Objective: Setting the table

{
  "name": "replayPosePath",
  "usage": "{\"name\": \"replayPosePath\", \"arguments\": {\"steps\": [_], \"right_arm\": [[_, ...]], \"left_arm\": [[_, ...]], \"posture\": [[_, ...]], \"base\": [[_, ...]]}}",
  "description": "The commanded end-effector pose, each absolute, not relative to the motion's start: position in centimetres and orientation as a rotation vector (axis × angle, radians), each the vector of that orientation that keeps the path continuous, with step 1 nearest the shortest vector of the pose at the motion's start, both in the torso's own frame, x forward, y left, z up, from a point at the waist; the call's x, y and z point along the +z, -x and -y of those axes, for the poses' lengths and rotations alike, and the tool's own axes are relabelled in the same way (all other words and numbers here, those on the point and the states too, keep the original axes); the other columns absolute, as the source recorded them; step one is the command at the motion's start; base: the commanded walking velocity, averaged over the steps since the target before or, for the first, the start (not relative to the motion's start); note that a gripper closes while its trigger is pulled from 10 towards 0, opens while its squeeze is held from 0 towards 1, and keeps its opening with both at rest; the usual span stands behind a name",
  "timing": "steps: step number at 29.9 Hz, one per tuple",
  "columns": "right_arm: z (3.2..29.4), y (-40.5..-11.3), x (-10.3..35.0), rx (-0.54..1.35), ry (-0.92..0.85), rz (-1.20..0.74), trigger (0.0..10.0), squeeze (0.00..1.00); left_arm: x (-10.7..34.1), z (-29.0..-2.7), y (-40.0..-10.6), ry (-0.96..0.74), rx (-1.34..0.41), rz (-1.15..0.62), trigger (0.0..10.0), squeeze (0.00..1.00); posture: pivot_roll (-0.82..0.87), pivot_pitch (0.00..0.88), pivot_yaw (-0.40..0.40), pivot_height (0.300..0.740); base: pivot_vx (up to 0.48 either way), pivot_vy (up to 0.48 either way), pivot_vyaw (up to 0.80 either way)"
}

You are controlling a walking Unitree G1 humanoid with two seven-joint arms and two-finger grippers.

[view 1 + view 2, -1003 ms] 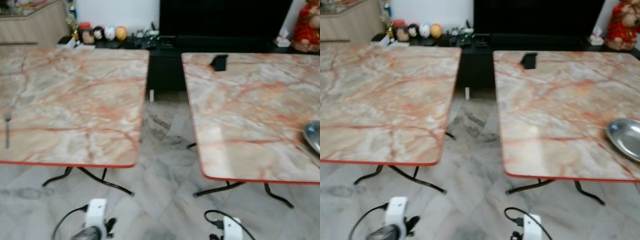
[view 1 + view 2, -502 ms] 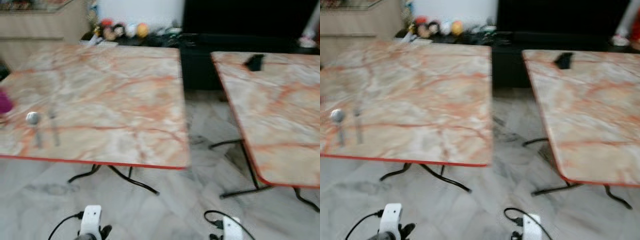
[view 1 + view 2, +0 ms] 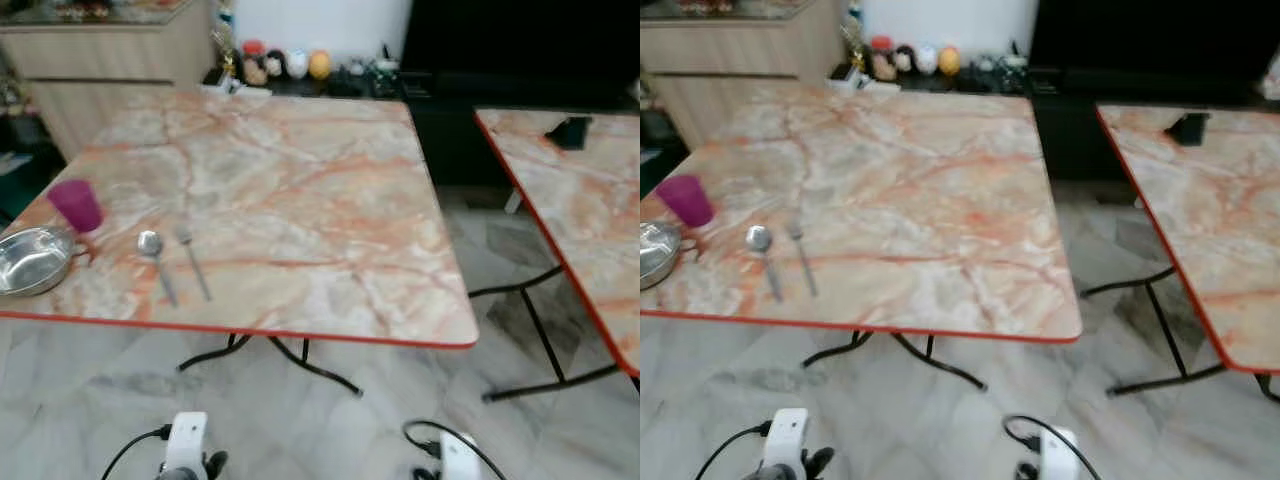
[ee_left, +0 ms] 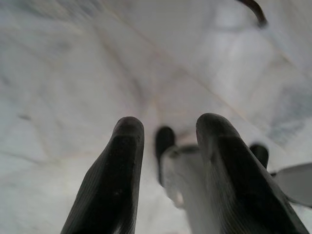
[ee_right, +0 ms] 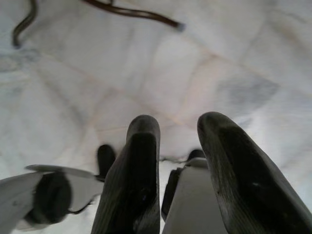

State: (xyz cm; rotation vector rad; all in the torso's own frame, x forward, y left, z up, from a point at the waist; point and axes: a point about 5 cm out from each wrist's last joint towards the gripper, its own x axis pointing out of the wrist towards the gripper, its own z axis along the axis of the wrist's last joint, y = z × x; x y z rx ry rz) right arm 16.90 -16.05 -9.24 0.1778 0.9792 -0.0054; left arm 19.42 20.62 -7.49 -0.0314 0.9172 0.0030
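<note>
Camera swung left since half second ago: left desk [image 3: 300, 200] now centred. Spoon [image 3: 155, 257], fork [image 3: 192, 262], pink cup [image 3: 76, 205], steel bowl [image 3: 32, 262] grouped at near-left corner. Left tool [image 4: 165, 141], right tool [image 5: 178, 146] hang low over floor, fingers slightly parted, empty. Judgement: approach underway, no grasp yet.

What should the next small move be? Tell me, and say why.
Probably step left, toward the left table. The spoon, fork, purple cup and steel bowl sit near its left front edge, while the left gripper and right gripper hang low over the floor, holding nothing.
</note>
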Motion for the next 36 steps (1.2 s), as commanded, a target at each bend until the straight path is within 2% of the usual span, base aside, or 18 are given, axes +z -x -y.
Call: {"name": "replayPosePath", "arguments": {"steps": [1, 10, 19, 36], "right_arm": [[17.2, -16.3, -9.4, -0.03, -0.153, -0.991, 10.0, 0.0], [17.2, -16.1, -9.5, -0.014, -0.135, -1.0, 10.0, 0.0], [17.3, -15.6, -9.7, -0.019, -0.136, -1.017, 10.0, 0.0], [17.4, -16.1, -9.5, -0.032, -0.152, -1.005, 10.0, 0.0]], "left_arm": [[-7.5, -20.1, -19.5, 0.036, -0.008, -0.916, 10.0, 0.0], [-7.6, -22.0, -18.6, 0.031, 0.015, -0.93, 10.0, 0.0], [-7.9, -20.7, -18.5, 0.022, -0.013, -0.923, 10.0, 0.0], [-7.8, -21.1, -18.7, 0.021, 0.016, -0.926, 10.0, 0.0]], "posture": [[0.0, 0.0, -0.014, 0.736], [0.01, 0.0, -0.014, 0.736], [0.03, 0.0, -0.018, 0.736], [0.04, 0.0, -0.025, 0.736]], "base": [[0.0, 0.476, 0.0], [0.0, 0.475, 0.04], [0.0, 0.475, 0.05], [0.0, 0.473, 0.0]]}}
